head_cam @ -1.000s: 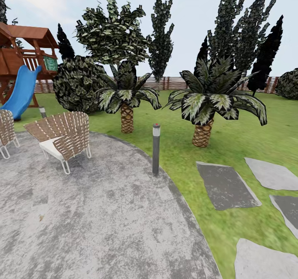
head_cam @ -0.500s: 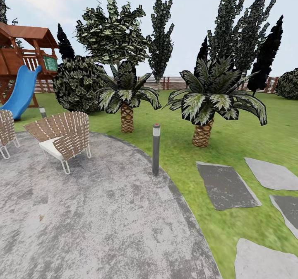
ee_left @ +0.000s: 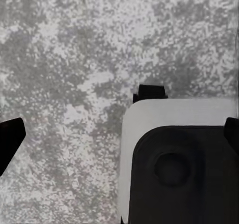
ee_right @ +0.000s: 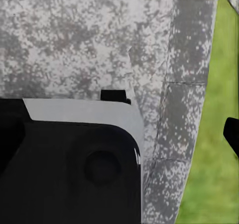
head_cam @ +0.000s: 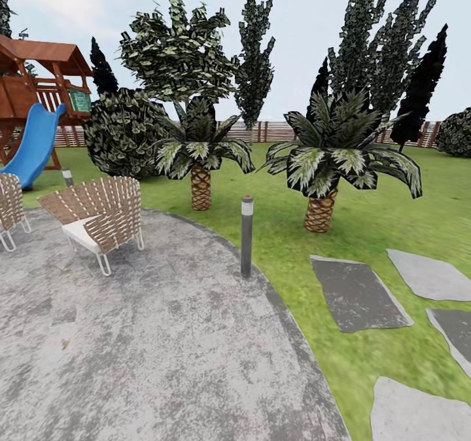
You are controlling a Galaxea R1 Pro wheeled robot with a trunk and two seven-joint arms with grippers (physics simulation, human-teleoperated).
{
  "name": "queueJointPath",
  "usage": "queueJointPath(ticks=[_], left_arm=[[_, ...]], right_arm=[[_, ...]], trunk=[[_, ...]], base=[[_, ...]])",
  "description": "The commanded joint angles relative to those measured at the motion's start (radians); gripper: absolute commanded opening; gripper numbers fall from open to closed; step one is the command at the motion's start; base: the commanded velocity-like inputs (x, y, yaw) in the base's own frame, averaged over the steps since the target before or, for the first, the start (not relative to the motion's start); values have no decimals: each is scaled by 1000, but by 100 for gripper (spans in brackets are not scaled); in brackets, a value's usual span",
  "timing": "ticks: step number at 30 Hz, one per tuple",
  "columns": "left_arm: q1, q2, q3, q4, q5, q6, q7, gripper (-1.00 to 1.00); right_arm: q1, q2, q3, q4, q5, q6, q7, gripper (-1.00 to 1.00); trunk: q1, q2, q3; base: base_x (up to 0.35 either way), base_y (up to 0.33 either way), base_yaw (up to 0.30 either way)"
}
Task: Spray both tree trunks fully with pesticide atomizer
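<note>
The pesticide atomizer cannot be made out on the lawn (head_cam: 392, 225) beyond the bollard post (head_cam: 246, 235). Judged small, light and rigid, it should be pinched around its body. Both arms' fingers are open.

The head view is taken from standing height and is directed forward and slightly downward across the grey speckled paving (head_cam: 163, 349) toward the lawn (head_cam: 366, 218), the two short palms (head_cam: 199, 153) and the distant fence (head_cam: 275, 130). Both wrist views are aimed steeply down at the ground from close range. Paving (ee_left: 74, 59) is seen in the left wrist view. The paving edge (ee_right: 189, 109) and a grass strip (ee_right: 214, 159) are seen in the right wrist view; paving is shared by all three.
</note>
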Motion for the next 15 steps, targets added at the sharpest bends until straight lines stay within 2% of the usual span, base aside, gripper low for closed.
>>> queueJointPath(ticks=[1, 2, 6, 11, 15], left_arm=[[-6, 0, 4, -5, 1, -9, 1, 100], [-117, 0, 4, -149, 2, -106, 0, 100], [-148, 1, 3, -150, 3, -120, -1, 100], [-160, 2, 5, -149, 10, -193, -5, 100], [-153, 1, 6, -144, 45, -227, -10, 100]], right_arm=[[-6, 0, 0, -5, 0, -9, -1, 100], [-37, -1, 0, -384, 0, -143, -1, 100], [-75, -2, -1, -385, 1, -178, 0, 100], [-94, -3, 0, -369, 3, -190, 4, 100], [-96, -3, 6, -352, 5, -192, 8, 100]], trunk=[[0, -1, -1], [0, -1, -1], [0, -1, -1], [0, -1, -1], [0, -1, -1]], base=[[0, 0, 0], [0, 0, 0], [0, 0, 0], [0, 0, 0], [0, 0, 0]])
